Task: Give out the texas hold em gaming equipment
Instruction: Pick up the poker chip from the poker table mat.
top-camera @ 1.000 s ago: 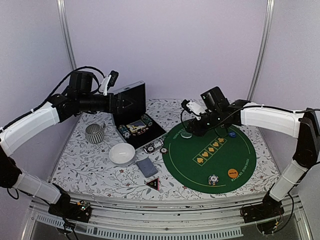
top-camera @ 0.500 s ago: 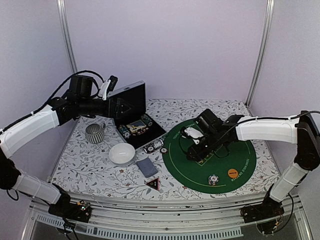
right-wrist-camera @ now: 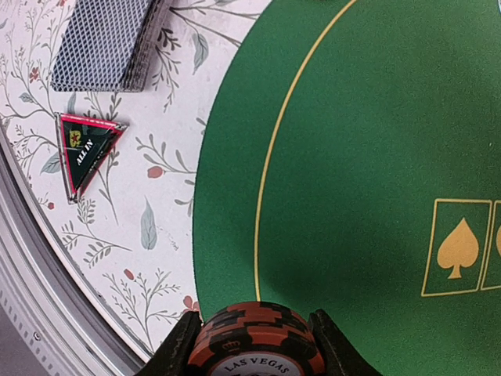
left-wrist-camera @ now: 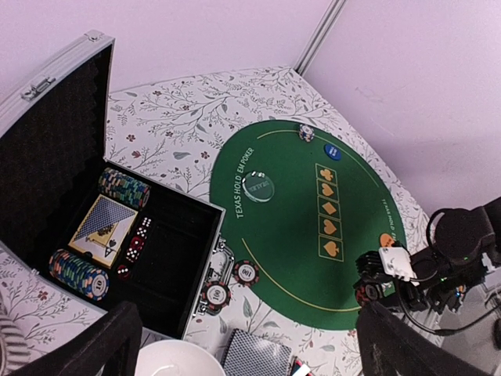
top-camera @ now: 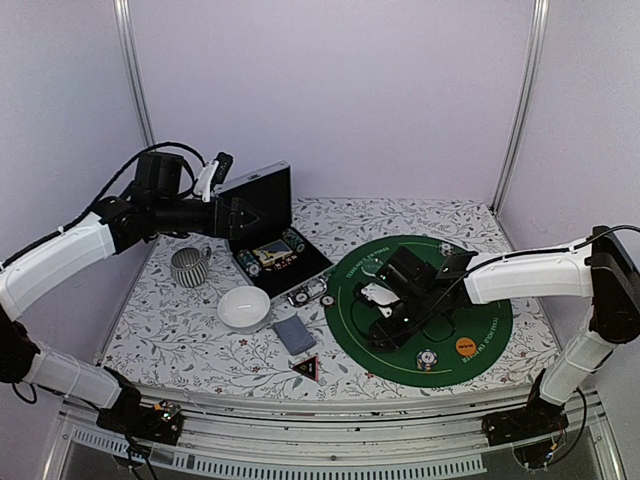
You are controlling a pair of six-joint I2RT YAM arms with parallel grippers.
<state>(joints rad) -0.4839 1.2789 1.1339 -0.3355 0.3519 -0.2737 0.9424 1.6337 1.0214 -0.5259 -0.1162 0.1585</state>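
Poker chip [top-camera: 427,358], one lone pile, lies lower centre-right on the green mat [top-camera: 480,300] in the overhead view. My right gripper [top-camera: 388,332] sits low just above it in frame, and my left gripper [top-camera: 245,213] hangs spread wide over the open case [top-camera: 300,265], upper left.

Left wrist: chip rolls [left-wrist-camera: 124,188] lie in the case, and the card deck [left-wrist-camera: 258,356] is at the bottom edge.

Right wrist: my fingers [right-wrist-camera: 182,345] pinch a red-and-black chip stack [right-wrist-camera: 254,333] by its rim, bottom centre. I judge it stiff, light and slick-faced, so its discs may shear sideways. I would squeeze the striped edges squarely.
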